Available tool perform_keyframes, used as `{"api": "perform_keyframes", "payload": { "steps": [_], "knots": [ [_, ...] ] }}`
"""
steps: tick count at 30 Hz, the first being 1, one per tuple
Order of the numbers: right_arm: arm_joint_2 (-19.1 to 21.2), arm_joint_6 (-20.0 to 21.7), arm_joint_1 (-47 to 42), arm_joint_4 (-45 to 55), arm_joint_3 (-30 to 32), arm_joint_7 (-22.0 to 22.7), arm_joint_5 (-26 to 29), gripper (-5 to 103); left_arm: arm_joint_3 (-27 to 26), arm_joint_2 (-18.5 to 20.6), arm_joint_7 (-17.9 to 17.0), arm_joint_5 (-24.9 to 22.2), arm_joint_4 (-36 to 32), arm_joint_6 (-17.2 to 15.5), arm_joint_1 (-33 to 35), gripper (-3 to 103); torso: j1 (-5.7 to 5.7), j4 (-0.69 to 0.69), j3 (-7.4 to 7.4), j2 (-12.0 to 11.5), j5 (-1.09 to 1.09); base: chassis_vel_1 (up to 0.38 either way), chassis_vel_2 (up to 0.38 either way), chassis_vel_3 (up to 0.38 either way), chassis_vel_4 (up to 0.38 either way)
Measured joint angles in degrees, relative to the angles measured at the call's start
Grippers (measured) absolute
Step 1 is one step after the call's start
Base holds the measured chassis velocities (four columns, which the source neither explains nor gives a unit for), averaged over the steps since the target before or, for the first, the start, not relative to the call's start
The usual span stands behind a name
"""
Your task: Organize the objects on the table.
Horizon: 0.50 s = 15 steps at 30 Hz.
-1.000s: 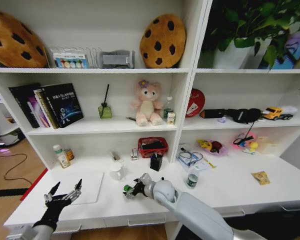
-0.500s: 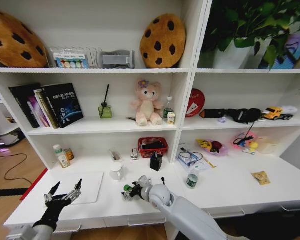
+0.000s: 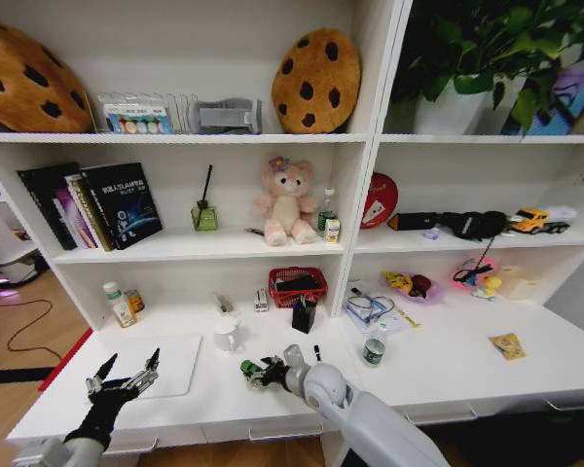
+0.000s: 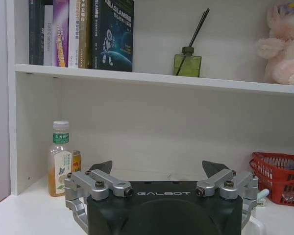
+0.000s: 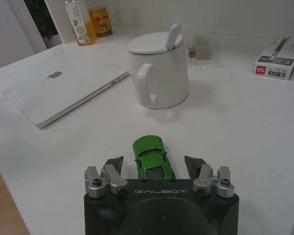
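Observation:
A small green toy car [image 5: 152, 159] lies on the white table [image 3: 448, 375], in front of a white mug [image 5: 159, 68]. My right gripper [image 5: 155, 165] is low over the table and open, with one finger on each side of the car's rear. The head view shows this gripper [image 3: 266, 371] just right of the green car [image 3: 245, 367]. My left gripper [image 3: 125, 377] hovers open and empty over the near corner of the silver laptop [image 3: 165, 360]. On the table to the right are a black pen [image 3: 316, 352], a green-labelled clear bottle and a yellow snack packet [image 3: 508, 344].
The lidded mug [image 3: 227, 336] with a spoon stands just behind the car. A black pen holder [image 3: 304, 314], a red basket [image 3: 298, 285] and bottles [image 3: 122, 305] line the back of the table. A small box [image 5: 279, 58] lies near the mug. Shelves rise behind.
My right forearm has shifted slightly sideways while its gripper stays at the green car. The left arm has not moved.

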State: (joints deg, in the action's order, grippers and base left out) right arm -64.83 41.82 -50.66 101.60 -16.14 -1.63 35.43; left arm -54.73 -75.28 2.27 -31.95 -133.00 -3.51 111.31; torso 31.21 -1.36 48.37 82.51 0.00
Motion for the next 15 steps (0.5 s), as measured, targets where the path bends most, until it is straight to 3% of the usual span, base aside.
{"api": "perform_keyframes", "payload": {
  "steps": [3, 5, 7, 9, 11, 15],
  "knots": [
    [-0.57, -0.04, -0.43, -0.60, 0.17, -1.85, -2.16, 63, 0.00, 0.00, 0.00, 0.00, 0.00, 0.00, 0.00, 100, 0.00, 0.00, 0.00, 0.01, 0.00, 0.000, 0.000, 0.000, 0.000],
    [-0.87, -0.05, -0.54, -0.73, 0.23, -2.07, -2.50, 63, 0.00, 0.00, 0.00, 0.00, 0.00, 0.00, 0.00, 100, 0.00, 0.01, 0.00, 0.00, 0.01, 0.000, 0.000, 0.000, 0.000],
    [-1.40, -0.05, -0.77, -0.78, 0.50, -2.26, -2.79, 47, 0.00, 0.00, 0.00, 0.00, 0.00, 0.00, 0.00, 100, 0.00, 0.02, 0.02, -0.01, 0.01, 0.000, 0.000, 0.000, 0.000],
    [-1.41, -0.05, -0.79, -0.76, 0.59, -2.26, -2.86, 47, 0.00, 0.01, 0.00, 0.00, 0.00, 0.00, 0.00, 100, 0.00, 0.02, 0.02, -0.01, 0.00, 0.000, 0.000, 0.000, 0.000],
    [-0.92, -0.05, -1.24, -0.13, 1.22, -2.51, -2.80, 34, 0.00, 0.00, 0.00, 0.00, 0.00, 0.00, 0.00, 100, 0.01, 0.05, 0.03, -0.03, 0.02, 0.000, 0.000, 0.000, 0.000],
    [0.30, -0.04, -2.02, 0.55, 2.19, -3.28, -2.74, 34, 0.00, 0.00, 0.00, 0.00, 0.00, 0.00, 0.00, 100, 0.01, 0.05, 0.03, -0.02, 0.02, 0.000, 0.000, 0.000, 0.000]
  ]
}}
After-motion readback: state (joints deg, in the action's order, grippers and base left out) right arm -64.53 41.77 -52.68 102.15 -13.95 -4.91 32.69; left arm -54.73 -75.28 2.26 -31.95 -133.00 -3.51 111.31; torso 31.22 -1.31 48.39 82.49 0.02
